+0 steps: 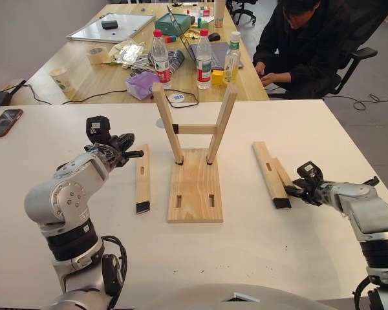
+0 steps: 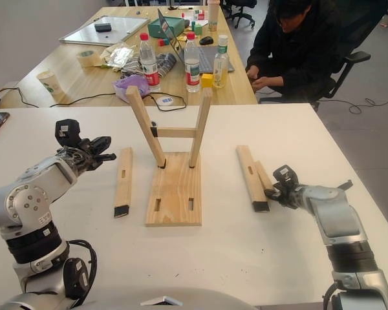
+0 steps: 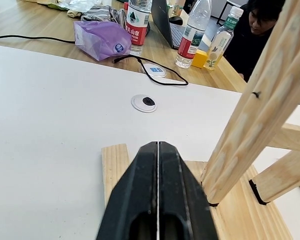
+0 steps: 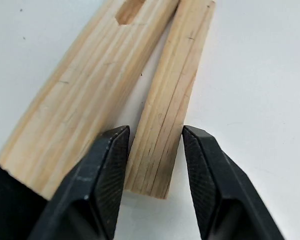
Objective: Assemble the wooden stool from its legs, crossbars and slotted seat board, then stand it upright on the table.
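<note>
Wooden stool, part-built, on a white desk (image 1: 323, 135). The slotted seat board (image 1: 194, 197) lies flat between the two end effectors. Two upright legs (image 1: 167, 123) are plugged into its far slots and joined by a fitted crossbar (image 1: 195, 129). The two near slots show as dark cut-outs. L end effector (image 1: 137, 154): black fingers pressed together, gripping nothing, held low over the desk. Its tips sit over the far end of a loose leg (image 1: 142, 181), which lies flat and runs back toward the robot, on the seat-board side of the arm. Seen from the L wrist, the nearer upright leg rises just beyond the closed tips. R end effector (image 4: 155, 135): fingers (image 4: 107, 175) apart, straddling the near end of a thin loose crossbar (image 4: 170, 85), one pad each side. Can't tell if the pads touch the wood. A second loose leg (image 4: 75, 90) w/ a black-capped foot lies flat alongside that bar, outside the fingers, on the side toward the seat board. Far beyond both end effectors, a wooden desk (image 1: 84, 81) carries water bottles (image 1: 204, 58), a laptop (image 1: 184, 29), a purple bag (image 1: 142, 84) and a tape roll (image 1: 98, 55). A phone (image 1: 4, 121) lies on the white desk, well out past the L end effector.
</note>
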